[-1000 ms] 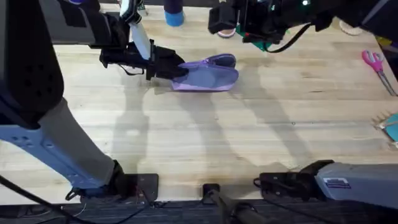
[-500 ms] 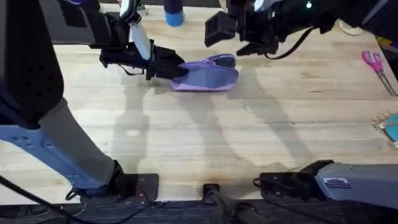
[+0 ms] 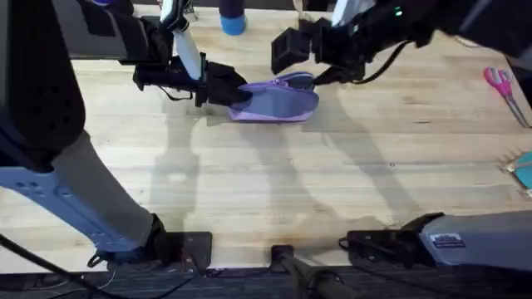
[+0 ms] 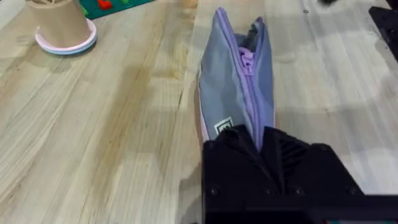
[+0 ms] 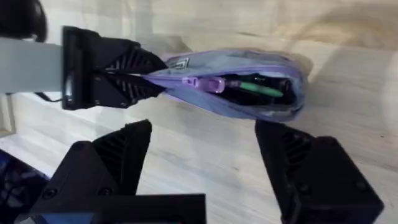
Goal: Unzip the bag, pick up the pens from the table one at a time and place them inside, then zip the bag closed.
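left gripper (image 4: pixel 261 146) clamps lavender pouch (image 3: pixel 278 101) end on table (image 3: pixel 274 183), steadying it | right gripper (image 5: pixel 202 165) gapes empty above zipper pull (image 5: pixel 202 83), likely to zip | green pen (image 5: pixel 258 88) inside

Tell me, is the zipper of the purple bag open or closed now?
Partly open. The bag gapes past the zipper pull, showing a green pen inside; the stretch toward the left claw is closed.

A small lavender-purple fabric pencil pouch (image 3: pixel 278 102) lies on the light plank-grain wooden tabletop (image 3: pixel 274 183), standing on its edge, zipper upward. Its lighter purple zipper (image 5: pixel 202 83) is partly open, and a slim light green pen (image 5: pixel 258 89) lies inside.
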`<state>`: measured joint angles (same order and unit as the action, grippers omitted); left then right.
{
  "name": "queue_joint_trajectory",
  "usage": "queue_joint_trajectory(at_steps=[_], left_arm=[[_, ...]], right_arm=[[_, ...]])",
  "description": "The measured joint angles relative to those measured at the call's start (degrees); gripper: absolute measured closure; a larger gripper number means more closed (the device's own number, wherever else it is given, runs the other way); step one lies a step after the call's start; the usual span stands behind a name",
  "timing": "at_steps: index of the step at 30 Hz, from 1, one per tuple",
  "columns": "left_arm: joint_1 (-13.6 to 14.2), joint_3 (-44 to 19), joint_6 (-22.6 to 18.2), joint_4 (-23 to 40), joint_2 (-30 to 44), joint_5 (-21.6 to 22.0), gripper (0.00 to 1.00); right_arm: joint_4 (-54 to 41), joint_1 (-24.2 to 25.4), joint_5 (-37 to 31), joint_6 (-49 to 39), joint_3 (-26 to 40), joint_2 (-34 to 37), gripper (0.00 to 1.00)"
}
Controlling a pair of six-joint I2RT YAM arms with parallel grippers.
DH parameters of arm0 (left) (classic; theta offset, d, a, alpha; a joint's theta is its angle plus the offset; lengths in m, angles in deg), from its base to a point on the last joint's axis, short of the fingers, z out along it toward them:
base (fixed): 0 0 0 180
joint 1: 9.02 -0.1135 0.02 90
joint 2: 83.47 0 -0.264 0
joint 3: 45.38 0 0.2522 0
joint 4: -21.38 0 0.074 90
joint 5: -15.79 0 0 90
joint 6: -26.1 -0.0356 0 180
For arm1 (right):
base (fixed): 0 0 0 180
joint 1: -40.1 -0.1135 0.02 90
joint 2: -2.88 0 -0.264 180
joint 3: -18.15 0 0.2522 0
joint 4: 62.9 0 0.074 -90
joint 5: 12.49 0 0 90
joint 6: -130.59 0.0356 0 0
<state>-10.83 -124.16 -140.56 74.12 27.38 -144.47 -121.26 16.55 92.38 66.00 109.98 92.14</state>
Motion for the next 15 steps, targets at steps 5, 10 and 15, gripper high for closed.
queue_joint_trajectory(at_steps=[5, 10, 15], left_arm=[[0.00, -0.01, 0.00, 0.00, 0.00, 0.00, 0.958], [-0.04, 0.00, 0.00, 0.00, 0.00, 0.02, 0.958], [-0.17, 0.00, 0.01, 0.00, 0.00, 0.02, 0.958]], right_arm=[[0.32, 0.00, 1.07, 0.00, 0.00, 4.35, 0.006], [2.99, 0.17, 1.14, -0.15, 0.00, 7.43, 0.005], [7.23, 0.22, 3.79, -0.20, 0.00, 10.83, 0.005]])
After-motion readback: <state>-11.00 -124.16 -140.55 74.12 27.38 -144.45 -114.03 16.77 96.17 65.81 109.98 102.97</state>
